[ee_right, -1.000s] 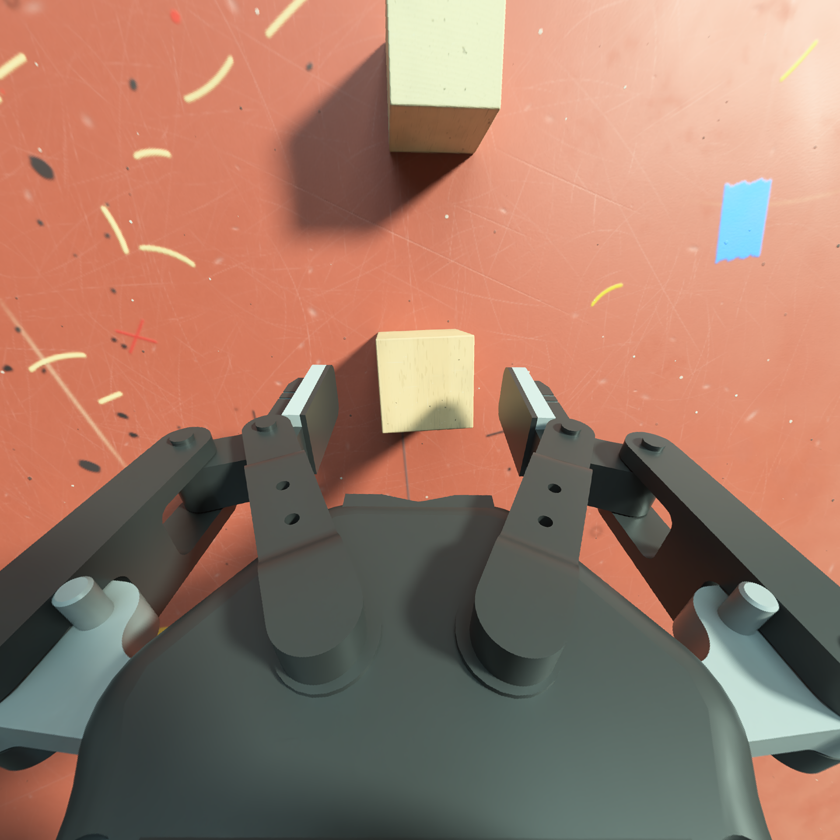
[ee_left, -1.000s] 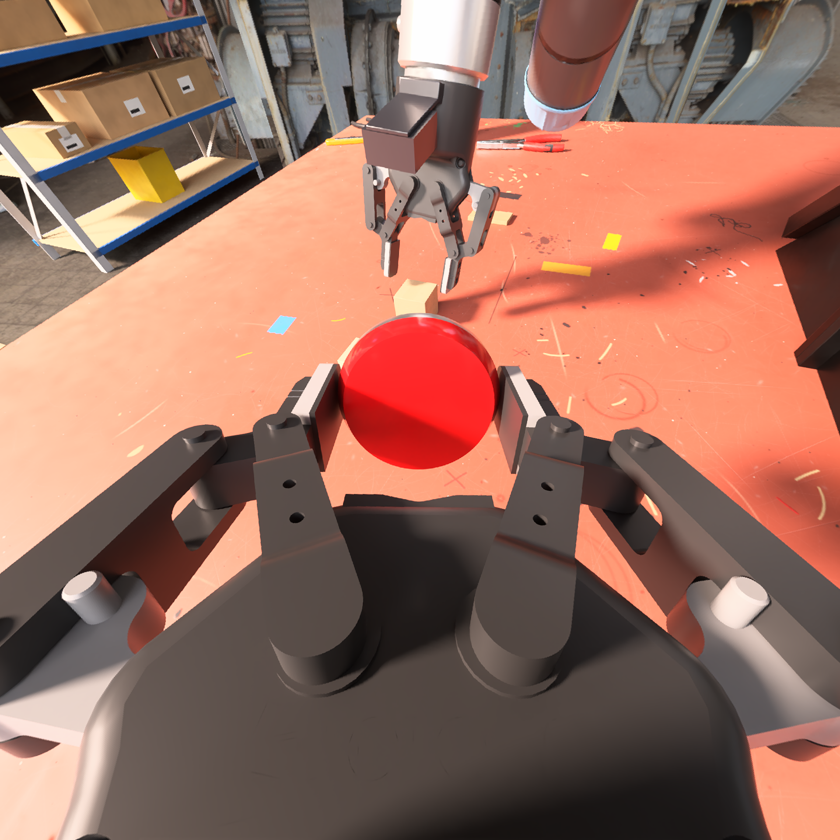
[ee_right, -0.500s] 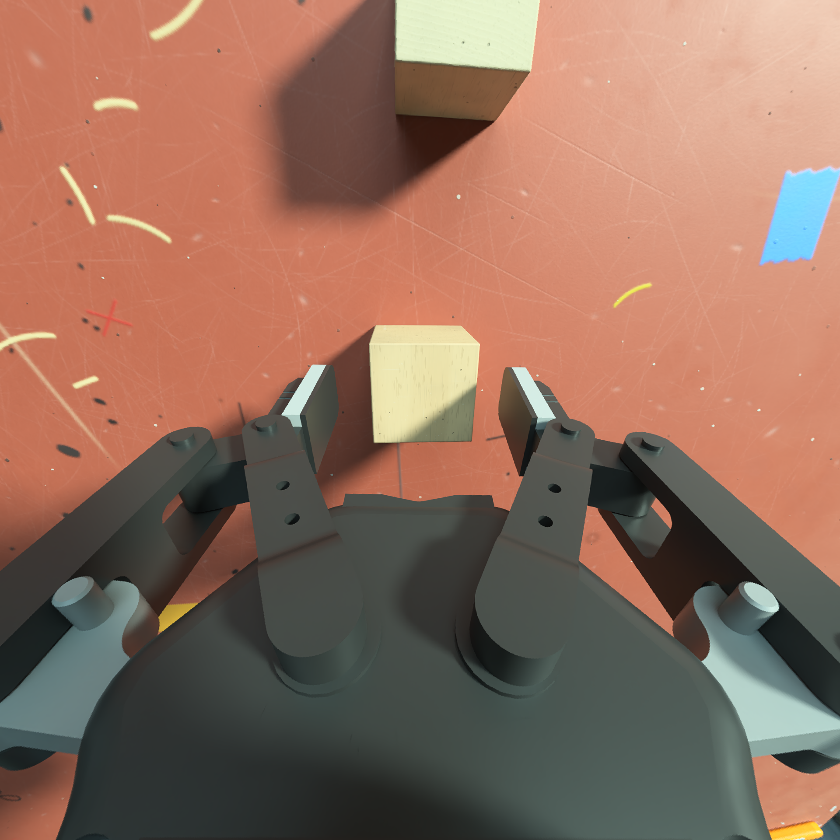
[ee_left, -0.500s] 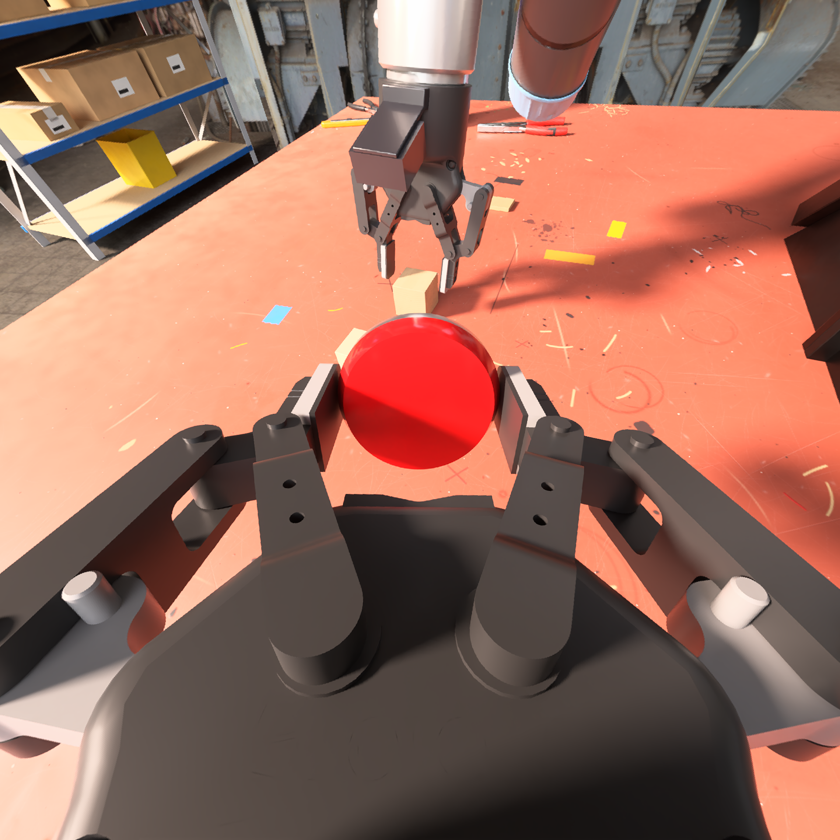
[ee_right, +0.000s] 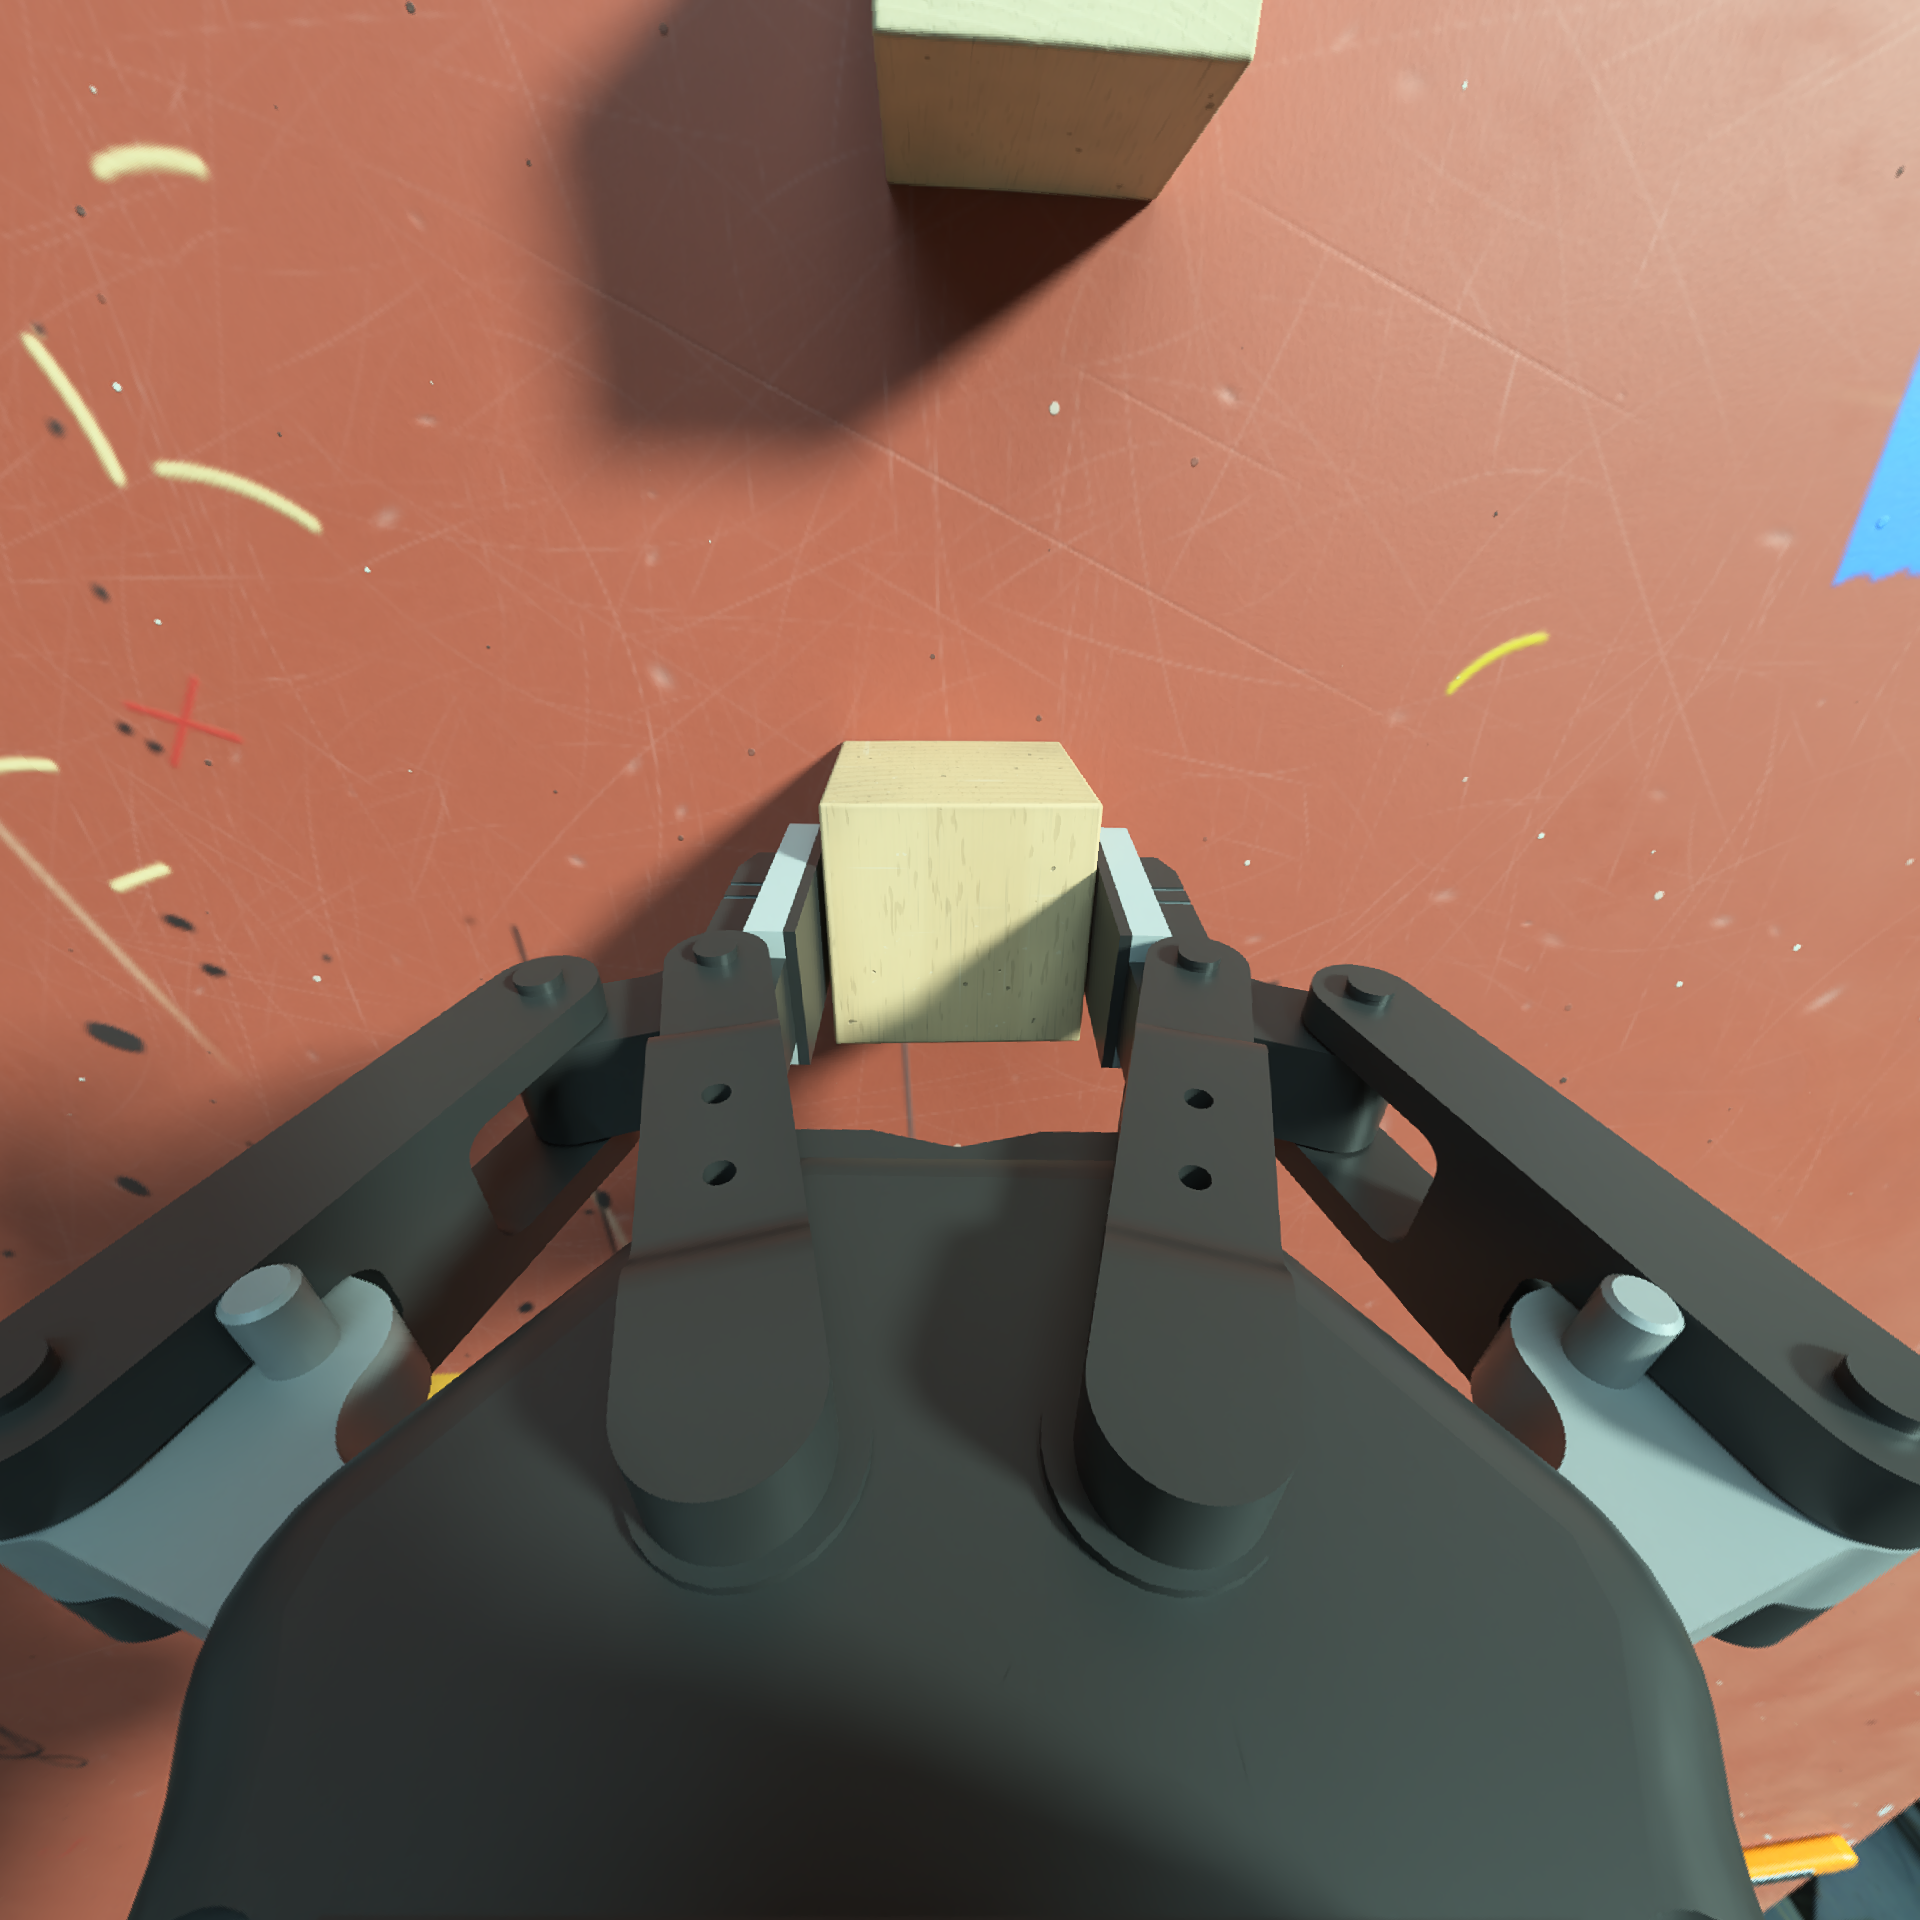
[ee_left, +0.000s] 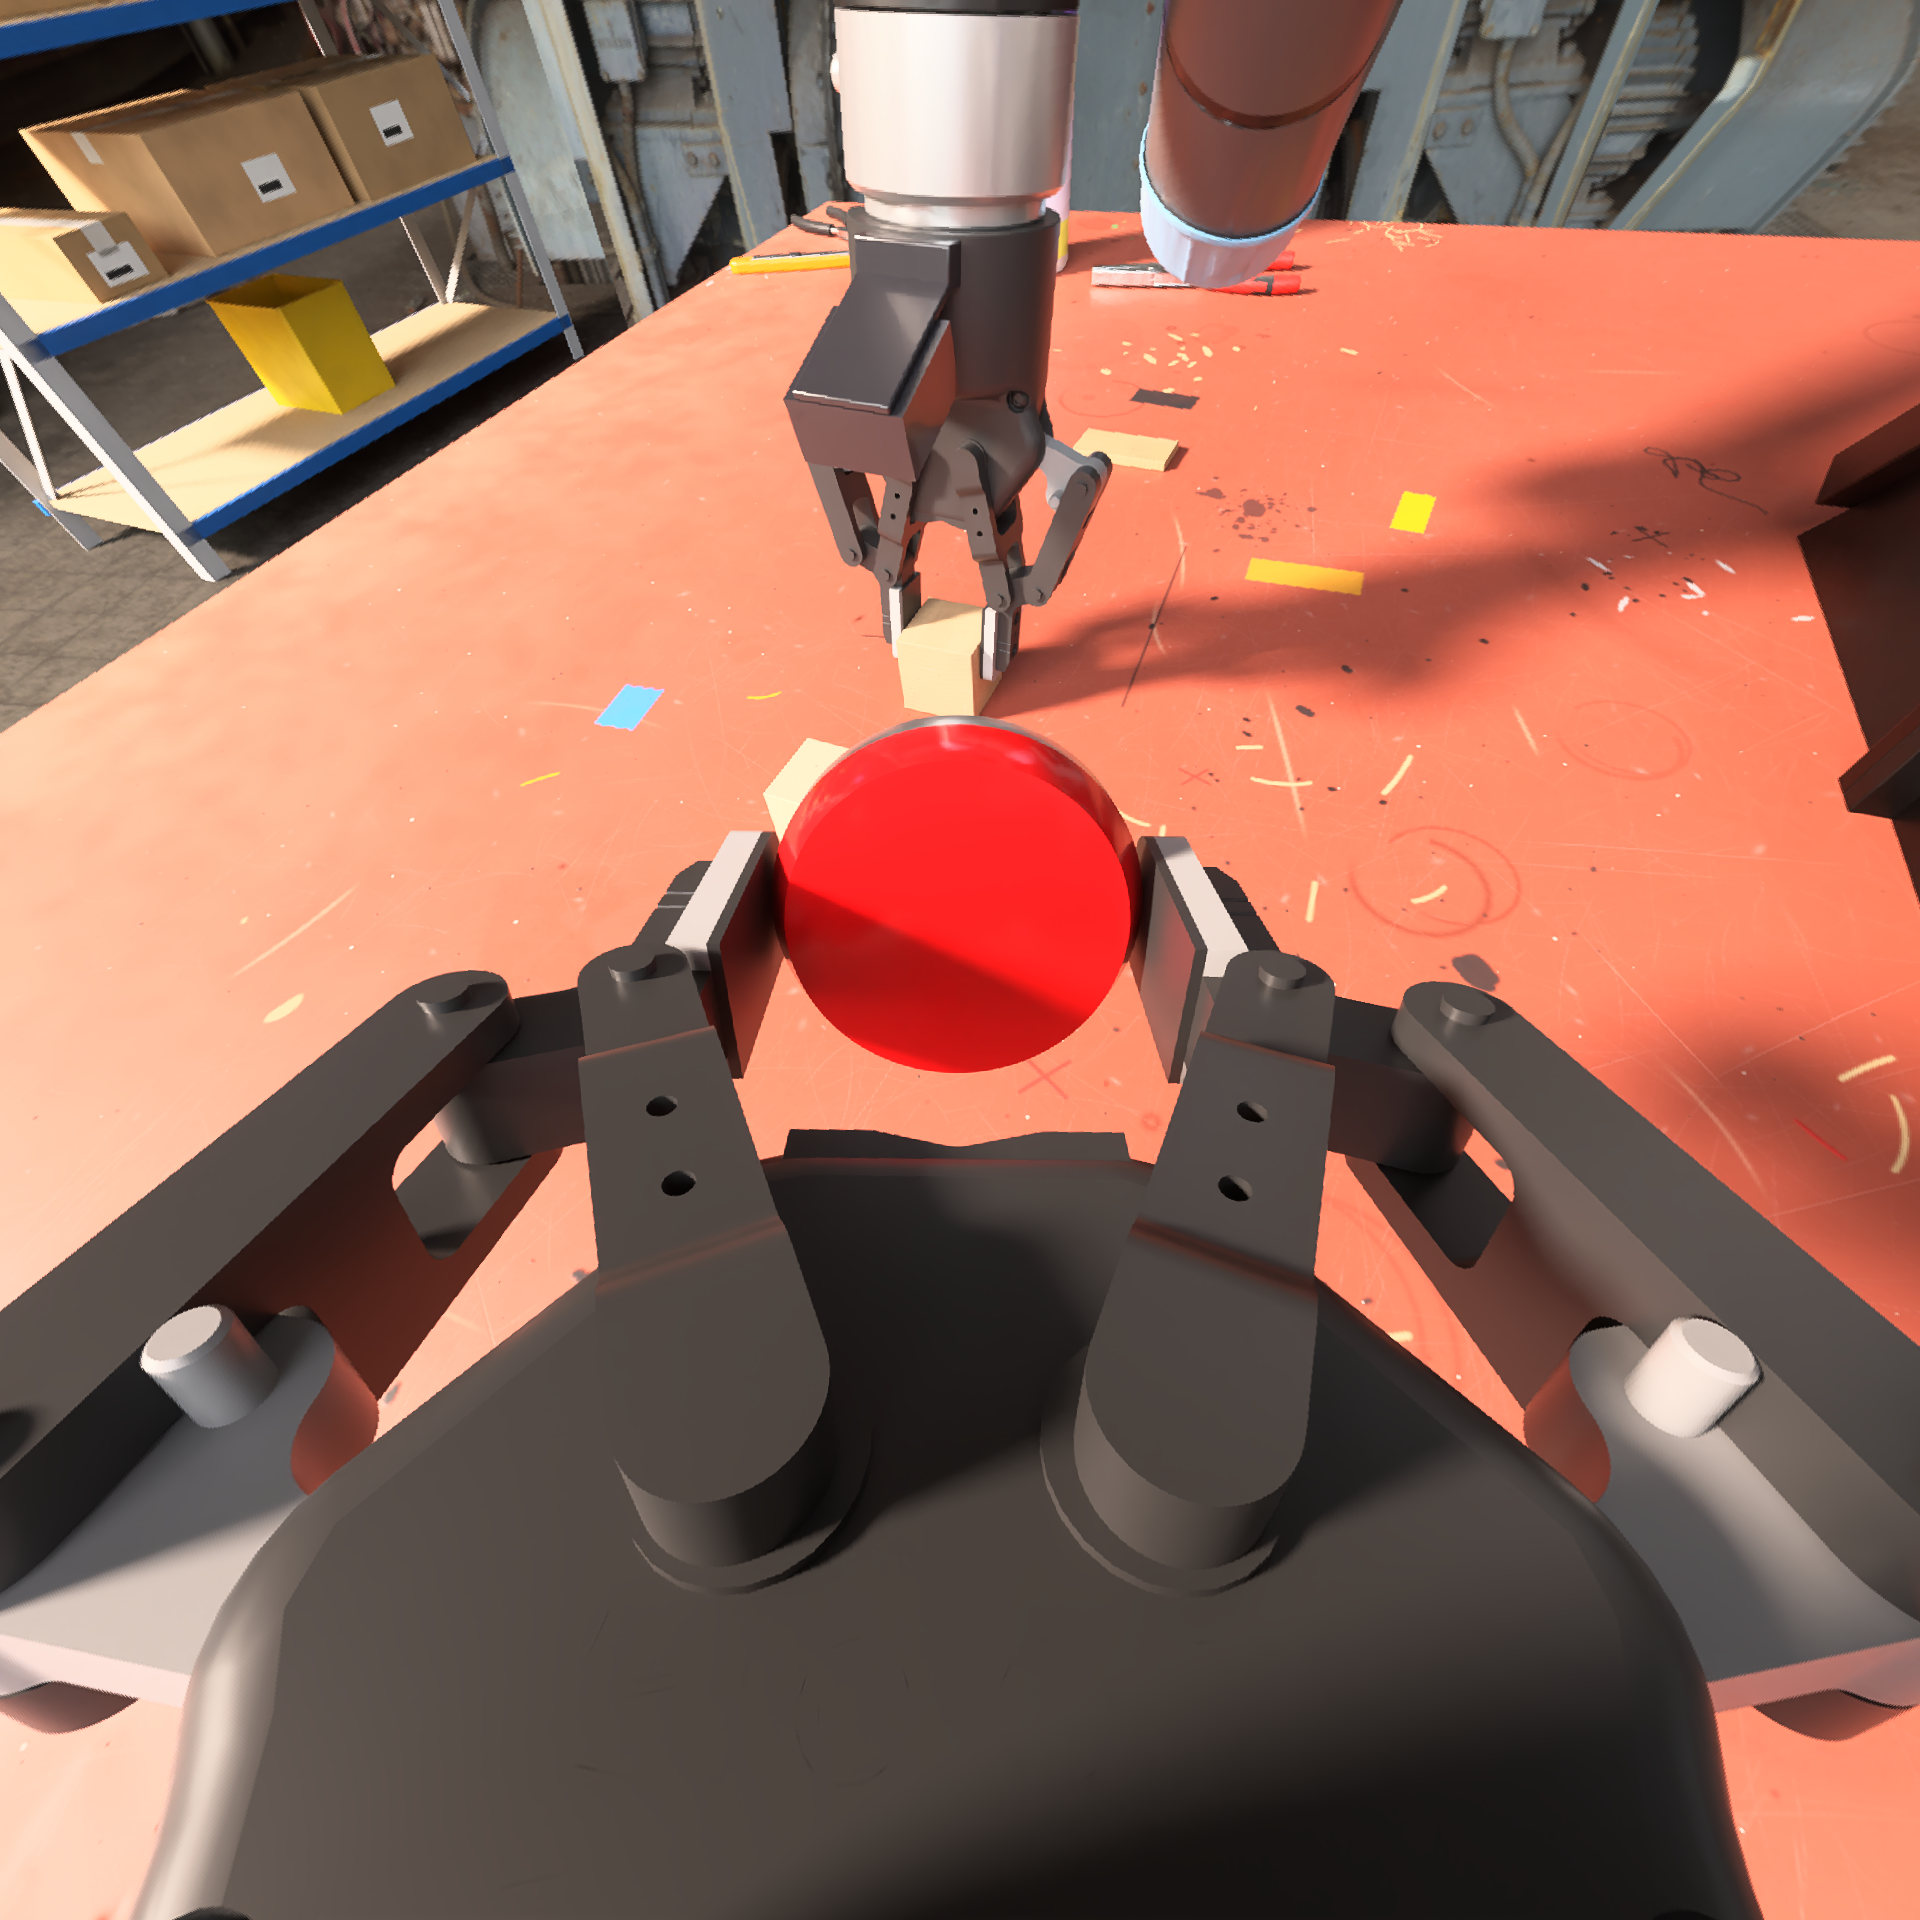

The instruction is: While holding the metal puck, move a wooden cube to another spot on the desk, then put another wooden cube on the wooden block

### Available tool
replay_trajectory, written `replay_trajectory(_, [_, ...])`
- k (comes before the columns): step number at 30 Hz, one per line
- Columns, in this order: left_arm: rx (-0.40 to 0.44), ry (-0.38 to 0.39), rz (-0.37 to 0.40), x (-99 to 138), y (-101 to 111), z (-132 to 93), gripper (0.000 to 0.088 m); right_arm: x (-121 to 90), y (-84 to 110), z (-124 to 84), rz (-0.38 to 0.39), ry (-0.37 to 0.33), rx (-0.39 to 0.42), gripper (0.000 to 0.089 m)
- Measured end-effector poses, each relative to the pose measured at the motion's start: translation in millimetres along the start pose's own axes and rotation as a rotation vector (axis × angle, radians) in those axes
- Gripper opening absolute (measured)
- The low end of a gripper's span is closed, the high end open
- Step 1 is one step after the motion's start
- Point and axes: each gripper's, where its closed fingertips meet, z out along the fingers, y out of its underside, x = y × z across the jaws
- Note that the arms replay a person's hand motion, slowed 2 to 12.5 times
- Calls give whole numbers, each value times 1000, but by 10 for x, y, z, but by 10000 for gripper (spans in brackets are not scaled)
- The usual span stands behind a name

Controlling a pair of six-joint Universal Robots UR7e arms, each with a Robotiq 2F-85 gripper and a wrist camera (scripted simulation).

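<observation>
My left gripper [ee_left: 954, 904] is shut on a round red puck [ee_left: 951, 899] and holds it above the orange desk [ee_left: 416, 727]. My right gripper [ee_right: 958, 935] is shut on a pale wooden cube [ee_right: 956, 904] that rests on the desk; both pads press its sides. In the left wrist view this right gripper [ee_left: 945, 623] stands beyond the puck with the cube [ee_left: 940, 665] between its fingers. A second wooden piece [ee_right: 1049, 94] lies farther ahead in the right wrist view; in the left wrist view its corner [ee_left: 800, 779] peeks out behind the puck. A flat wooden block [ee_left: 1127, 449] lies farther back.
Shelving with cardboard boxes [ee_left: 187, 156] and a yellow bin [ee_left: 301, 343] stands off the desk's left. Tools [ee_left: 1195, 278] lie at the far edge. A dark object [ee_left: 1881, 623] sits at the right edge. Tape scraps [ee_left: 1304, 575] and a blue patch [ee_left: 629, 707] mark the desk.
My right gripper came down around the cube and shut its fingers on it. The left gripper keeps holding the puck in place.
</observation>
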Motion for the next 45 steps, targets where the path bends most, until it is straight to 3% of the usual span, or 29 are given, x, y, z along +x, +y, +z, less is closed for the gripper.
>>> replay_trajectory(5, [3,2,0,9,-10,-8,588,-13,42,-45,50,-12,-39,409])
replay_trajectory(9, [7,3,7,27,-24,-17,588,-5,45,-190,97,6,-25,409])
replay_trajectory(14, [11,6,13,57,-36,-24,588,37,86,-575,184,77,34,409])
replay_trajectory(19, [10,14,15,94,-38,-12,588,77,271,-1096,338,159,80,409])
replay_trajectory(25, [-4,24,29,151,-27,26,588,72,758,-1680,557,259,75,409])
replay_trajectory(31, [-17,33,43,207,-17,69,588,-11,1414,-2019,807,328,38,409])
replay_trajectory(37, [-31,41,53,248,-4,103,588,-164,2052,-2011,1062,326,18,409])
replay_trajectory(45, [-39,48,56,288,3,135,588,-348,2753,-1696,1300,298,20,409])
